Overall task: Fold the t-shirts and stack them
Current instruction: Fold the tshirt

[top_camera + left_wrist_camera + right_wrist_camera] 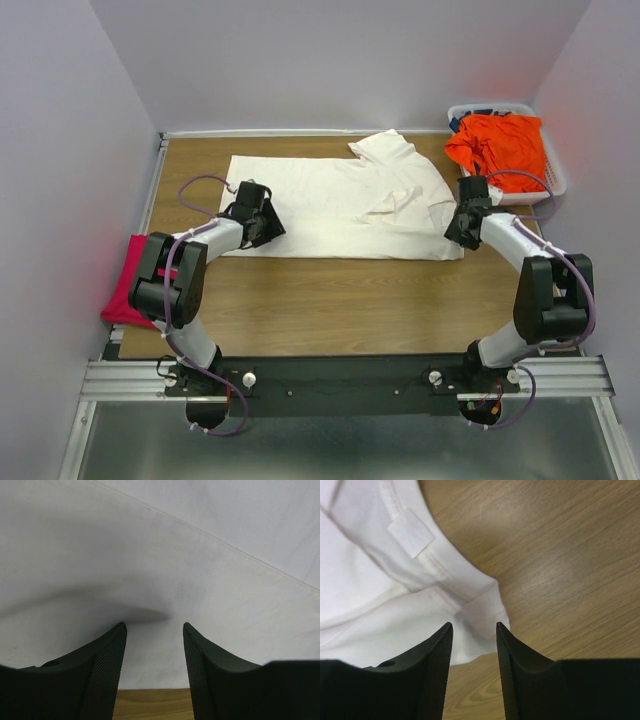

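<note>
Cream-white t-shirt (340, 205): large soft cloth shirt spread on the brown wooden table (330, 300), far of centre, with the hem to the left and the collar to the right. It is wrinkled and partly doubled over at the right end.
Left gripper (154, 627): fingers parted with nothing between them. It sits low at the shirt's near left edge, and a shallow ridge of cloth lies just ahead.
Right gripper (474, 626): fingers parted, not clamped. A doubled corner of cloth beside the collar band lies between the tips.
Bright orange t-shirt (498, 145): crumpled in the white plastic lattice basket (555, 180) at the far right corner.
Magenta-pink t-shirt (125, 290): at the table's left edge, partly hidden by the left arm.
Step in hand: we judge that the rumpled right end of the cream-white shirt is still being straightened. None of the three shirts is stacked yet.
Risk, layer count: the right corner is doubled. If we close on one layer only, the under layer stays behind and the fold skews.
Risk, missed pinch: the left cloth lies flat. If the tips close too high, we expect them to slide over it and take nothing.
Risk, uneven lift: if one arm rises before the other, the shirt twists and the right-end wrinkles deepen.
Risk, drag: if we pull sideways before lifting, the whole shirt may slide across the wood.
</note>
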You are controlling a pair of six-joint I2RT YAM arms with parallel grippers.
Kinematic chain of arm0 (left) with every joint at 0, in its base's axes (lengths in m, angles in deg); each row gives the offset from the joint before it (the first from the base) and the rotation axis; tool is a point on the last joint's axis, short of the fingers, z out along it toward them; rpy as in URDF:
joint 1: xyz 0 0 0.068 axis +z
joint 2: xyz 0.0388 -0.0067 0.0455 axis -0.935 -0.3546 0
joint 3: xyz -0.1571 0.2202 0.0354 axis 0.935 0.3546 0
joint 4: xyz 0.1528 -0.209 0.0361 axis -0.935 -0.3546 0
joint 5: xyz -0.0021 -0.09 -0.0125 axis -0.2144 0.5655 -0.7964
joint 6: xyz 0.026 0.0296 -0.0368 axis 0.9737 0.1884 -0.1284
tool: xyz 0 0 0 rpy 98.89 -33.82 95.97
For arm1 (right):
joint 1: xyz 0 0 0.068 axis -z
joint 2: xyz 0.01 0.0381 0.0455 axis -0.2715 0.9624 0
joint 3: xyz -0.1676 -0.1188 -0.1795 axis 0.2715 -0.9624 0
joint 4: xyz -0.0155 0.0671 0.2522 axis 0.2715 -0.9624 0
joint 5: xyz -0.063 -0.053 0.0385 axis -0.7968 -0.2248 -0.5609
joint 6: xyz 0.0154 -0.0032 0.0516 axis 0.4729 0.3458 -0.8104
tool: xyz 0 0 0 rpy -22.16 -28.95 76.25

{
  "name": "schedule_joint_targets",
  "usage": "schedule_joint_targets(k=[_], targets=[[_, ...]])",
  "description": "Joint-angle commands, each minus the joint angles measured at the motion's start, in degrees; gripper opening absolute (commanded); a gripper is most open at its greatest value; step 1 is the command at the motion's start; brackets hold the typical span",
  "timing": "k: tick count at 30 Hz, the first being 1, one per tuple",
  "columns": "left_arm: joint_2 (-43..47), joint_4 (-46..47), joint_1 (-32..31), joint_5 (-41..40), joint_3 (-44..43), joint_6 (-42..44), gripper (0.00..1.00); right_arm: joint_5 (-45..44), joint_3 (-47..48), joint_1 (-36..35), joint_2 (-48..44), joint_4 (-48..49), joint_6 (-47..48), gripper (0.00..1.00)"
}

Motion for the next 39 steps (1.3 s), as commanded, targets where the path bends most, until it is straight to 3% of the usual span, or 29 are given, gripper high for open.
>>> schedule_joint_targets(k=[1, 6, 10, 20, 28, 39], targets=[[-0.98, -3.37, -0.23, -1.19, 3.65, 0.29, 0.58, 5.85, 4.71, -0.77, -6.71, -2.7, -0.01, 0.49], [-0.53, -2.22, -0.23, -1.19, 4.54, -0.76, 0.57, 8.68, 9.63, -9.55, -4.01, -2.0, -1.77, 0.5], [-0.27, -1.87, -0.31, -1.19, 4.63, -2.43, 0.57, 10.08, 10.96, -14.13, 5.3, 1.86, -3.87, 0.49], [0.88, -2.75, -4.0, -3.74, 5.68, -7.7, 0.56, 10.35, 0.95, -14.31, 11.48, 10.31, -7.83, 0.49], [3.68, -3.19, -5.76, -3.92, 10.33, -10.96, 0.56, 8.94, -9.06, -13.0, 5.6, 10.23, -8.71, 0.49], [12.47, -7.23, -6.47, -4.97, 16.84, -10.53, 0.57, 15.35, -19.1, -10.44, -7.24, 8.21, -9.41, 0.49]])
